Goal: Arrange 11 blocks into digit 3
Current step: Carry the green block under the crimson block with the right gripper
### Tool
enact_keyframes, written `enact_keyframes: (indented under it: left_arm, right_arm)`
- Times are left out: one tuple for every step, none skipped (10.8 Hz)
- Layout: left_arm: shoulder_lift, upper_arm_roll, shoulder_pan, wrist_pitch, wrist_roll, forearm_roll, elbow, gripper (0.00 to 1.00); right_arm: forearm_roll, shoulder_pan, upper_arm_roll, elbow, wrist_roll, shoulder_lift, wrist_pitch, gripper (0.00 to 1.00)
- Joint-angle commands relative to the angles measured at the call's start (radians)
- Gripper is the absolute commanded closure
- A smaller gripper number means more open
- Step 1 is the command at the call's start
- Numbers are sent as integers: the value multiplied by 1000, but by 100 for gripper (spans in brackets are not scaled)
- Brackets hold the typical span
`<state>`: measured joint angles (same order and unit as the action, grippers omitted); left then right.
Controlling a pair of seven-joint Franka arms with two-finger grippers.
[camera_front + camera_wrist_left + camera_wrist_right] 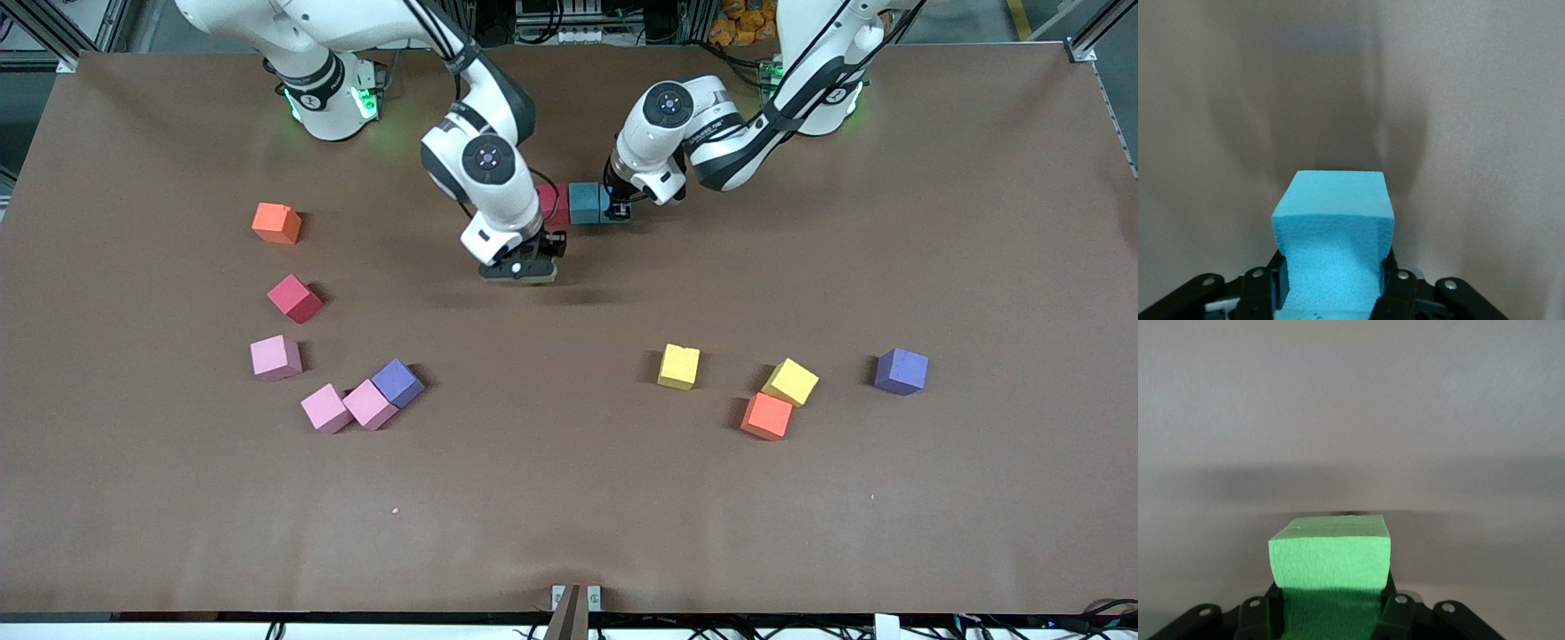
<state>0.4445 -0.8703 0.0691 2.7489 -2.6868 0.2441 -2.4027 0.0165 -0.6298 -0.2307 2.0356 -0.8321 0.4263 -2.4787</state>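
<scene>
A green block (1330, 560) is held tight in the right gripper (526, 269), low over the middle of the worktop (569, 498). A cyan block (1333, 227) is held tight in the left gripper (621, 212), low over the part of the worktop far from the front camera. Its sides are squashed in a little where the fingers (1397, 283) press. In the front view a cyan cube (587, 203) is seen just beside that gripper, touching a dark red block (553, 203). The held one is next to it, at the fingers.

All the blocks are small foam cubes with a dull, grainy skin. The worktop is flat, brown and not shiny.

Toward the right arm's end, an orange block (276, 223) is laid far from the camera. Nearer come a red block (295, 298) and a first pink block (275, 357). Nearest, a second pink block (325, 408) is touched by a third pink block (369, 404), which is touched by a purple block (397, 382).

Toward the left arm's end, a yellow block (678, 366) is set alone. A second yellow block (790, 382) is placed just beside a second orange block (766, 415). A second purple block (901, 371) is laid apart from them.
</scene>
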Motion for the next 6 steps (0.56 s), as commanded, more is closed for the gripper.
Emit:
enact_keyframes:
  left_arm:
    - [13, 7, 12, 11, -28, 17, 11, 49]
    - [16, 7, 12, 9, -28, 17, 13, 43]
    - [16, 7, 12, 11, -27, 17, 13, 24]
    - [14, 7, 23, 9, -27, 17, 17, 0]
    - [14, 7, 26, 9, -30, 17, 19, 0]
    - [8, 7, 24, 3, -30, 18, 17, 0]
  right_arm:
    - [7, -27, -10, 34, -27, -11, -46, 65]
    - [-1, -33, -21, 52, -28, -12, -61, 65]
    - [-1, -30, -22, 93, -25, -9, -134, 65]
    - [-3, -24, -24, 138, -19, -6, -219, 65]
    - [-3, -22, -24, 149, -18, -6, -227, 65]
    - [-3, -22, -32, 149, -22, -8, -217, 65]
